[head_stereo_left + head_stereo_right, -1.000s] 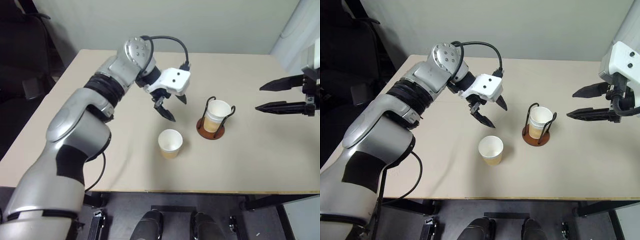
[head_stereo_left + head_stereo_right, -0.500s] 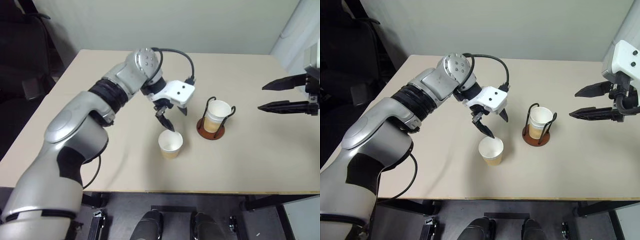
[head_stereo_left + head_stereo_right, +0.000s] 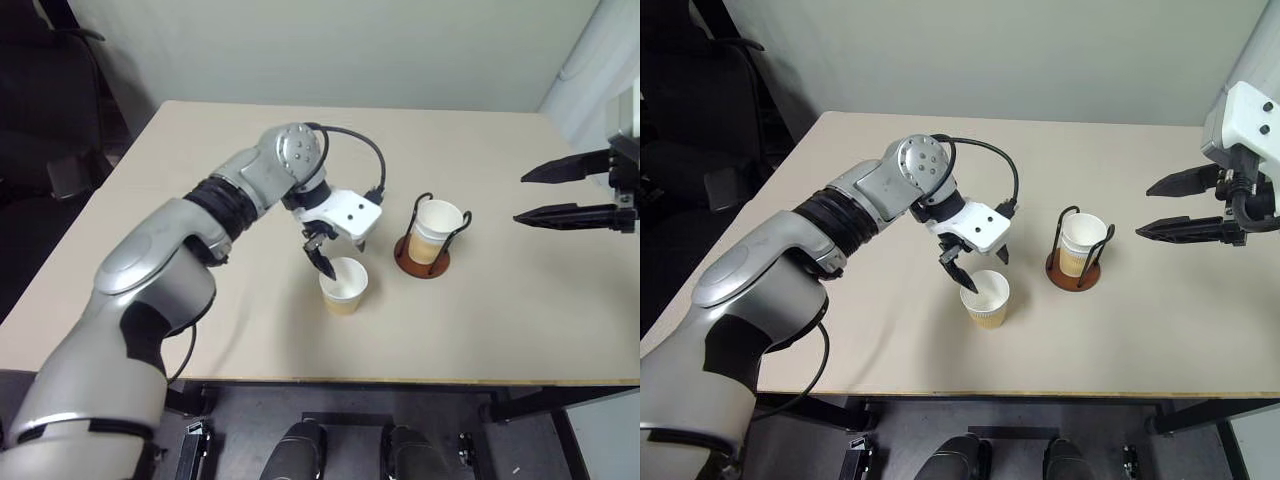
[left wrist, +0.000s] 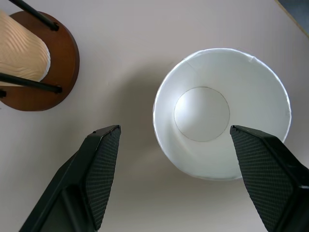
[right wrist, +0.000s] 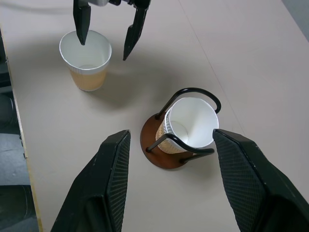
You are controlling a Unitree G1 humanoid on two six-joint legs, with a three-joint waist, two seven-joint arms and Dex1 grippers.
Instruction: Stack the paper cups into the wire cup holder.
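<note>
- A plain beige table (image 3: 520, 330) against a pale wall sets the scene, with a dark chair at the robot's left.
- The left gripper (image 3: 975, 272) hangs over the loose paper cup (image 3: 985, 299), fingers spread wide and empty. In the left wrist view one finger (image 4: 99, 166) sits outside the cup's wall and the other finger (image 4: 263, 169) lies over the rim on the opposite side, so the cup is not squarely between them.
- That cup stands upright, mouth up, near the table's front edge.
- At about two o'clock from it, near but apart, stands the wire cup holder (image 3: 420, 262), its brown disc flat on the table and its stacked cups (image 3: 437, 225) seated inside the black loops.
- Farther out at three o'clock, well apart from the holder, the right gripper (image 3: 565, 193) hovers above the table, fingers parted and carrying nothing.
- Likely risk: closing from this offset could pinch only one wall, crumpling the thin paper or tipping the light cup over.
- A further hazard is the holder itself; a swing across could clip the wire loops and shove the base.
</note>
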